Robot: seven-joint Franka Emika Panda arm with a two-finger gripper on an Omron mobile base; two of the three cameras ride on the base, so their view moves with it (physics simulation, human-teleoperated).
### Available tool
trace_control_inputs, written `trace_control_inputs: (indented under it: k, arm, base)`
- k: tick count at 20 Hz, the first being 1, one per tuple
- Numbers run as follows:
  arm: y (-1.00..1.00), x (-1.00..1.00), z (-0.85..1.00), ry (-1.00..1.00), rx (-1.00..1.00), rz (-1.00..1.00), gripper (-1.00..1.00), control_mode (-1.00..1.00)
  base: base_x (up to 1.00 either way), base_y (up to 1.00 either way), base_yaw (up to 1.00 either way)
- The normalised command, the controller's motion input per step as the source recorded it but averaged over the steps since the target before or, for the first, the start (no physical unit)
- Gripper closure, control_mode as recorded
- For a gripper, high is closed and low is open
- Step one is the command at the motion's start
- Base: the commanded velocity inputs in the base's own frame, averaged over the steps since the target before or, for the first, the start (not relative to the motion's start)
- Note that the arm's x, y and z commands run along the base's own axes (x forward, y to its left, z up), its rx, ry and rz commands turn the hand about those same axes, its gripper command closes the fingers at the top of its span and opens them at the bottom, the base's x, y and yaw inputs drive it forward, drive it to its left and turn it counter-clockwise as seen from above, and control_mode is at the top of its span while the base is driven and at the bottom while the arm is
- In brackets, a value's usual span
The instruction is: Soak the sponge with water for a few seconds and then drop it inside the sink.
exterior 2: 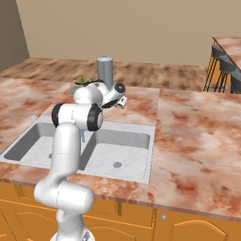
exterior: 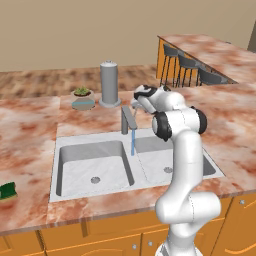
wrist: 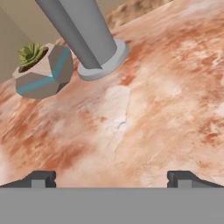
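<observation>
The green sponge (exterior: 7, 191) lies flat on the counter at the far left, near the front edge and well away from the arm. The double-basin sink (exterior: 56, 150) (exterior 2: 151, 143) is set into the counter in front of me. A thin stream of water (exterior: 133, 142) (exterior 2: 83, 136) falls from the faucet (exterior: 127, 120) into the sink at the divider between the bowls. My gripper (exterior: 136, 104) (exterior 2: 122, 100) (wrist: 111, 179) hovers over the counter behind the faucet. It is open, with nothing between its fingers.
Behind the sink a tall grey cylinder (exterior: 109, 82) (exterior 2: 104, 70) (wrist: 87, 35) stands on a round foot, beside a small potted plant (exterior: 82, 97) (wrist: 41, 70). Bar stools (exterior: 187, 67) (exterior 2: 226, 70) line the far counter to the right.
</observation>
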Motion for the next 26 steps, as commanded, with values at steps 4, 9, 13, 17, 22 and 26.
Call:
trace_control_inputs:
  k: [4, 9, 13, 17, 22, 26]
  arm:
    - [-0.34, -0.16, -0.83, 0.02, 0.00, -0.01, -1.00, -1.00]
    - [-0.26, -0.20, -0.64, 0.00, -0.01, -0.01, -1.00, -1.00]
    - [-0.06, -0.05, 0.00, 0.00, 0.00, 0.00, -1.00, -1.00]
    - [-0.06, -0.10, 0.17, 0.00, 0.00, 0.00, -1.00, -1.00]
    - [-0.03, -0.16, 0.43, 0.00, 0.02, 0.00, -1.00, -1.00]
    - [0.00, -0.06, 0.39, 0.00, 0.01, 0.00, -1.00, -1.00]
  base:
    - [0.00, 0.00, 0.00]
    - [0.00, 0.00, 0.00]
    - [0.00, 0.00, 0.00]
    - [0.00, 0.00, 0.00]
    - [0.00, 0.00, 0.00]
    - [0.00, 0.00, 0.00]
